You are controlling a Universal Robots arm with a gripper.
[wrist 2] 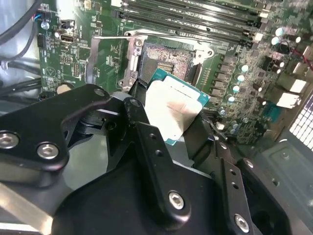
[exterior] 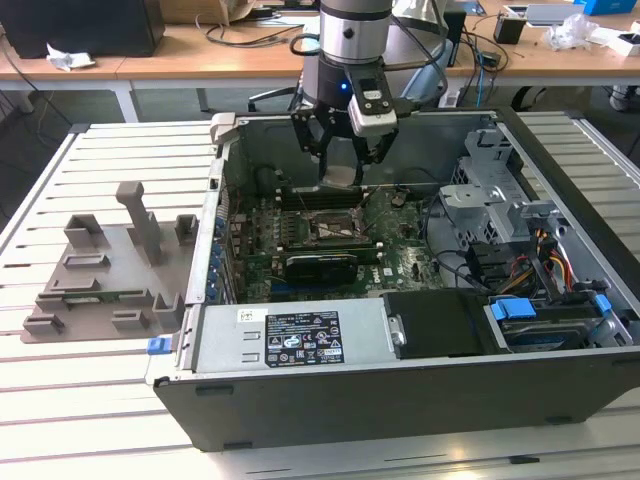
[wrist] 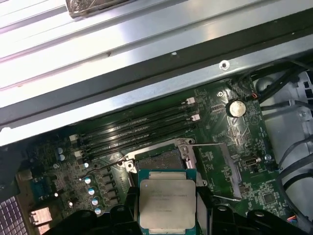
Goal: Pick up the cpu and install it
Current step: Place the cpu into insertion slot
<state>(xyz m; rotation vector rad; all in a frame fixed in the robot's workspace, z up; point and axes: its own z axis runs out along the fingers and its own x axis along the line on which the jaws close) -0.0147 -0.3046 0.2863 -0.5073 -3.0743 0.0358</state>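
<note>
Now the gripper (exterior: 341, 170) pinches the cpu (wrist 2: 173, 110) by two opposite edges, holding it above the open socket (wrist: 159, 159) without touching it, with the case wall (exterior: 270, 140) well apart.

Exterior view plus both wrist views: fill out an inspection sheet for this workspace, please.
Surface: pale slatted metal table carrying an open computer case.
Job's things: cpu held above the motherboard beside the open socket, not seated.
Clutter: grey fixture tray at the exterior view's left.
Grippers: gripper shut on the cpu.
Cables: coloured bundle inside the case, exterior view's right.
Surroundings: wooden desks with cables behind.
</note>
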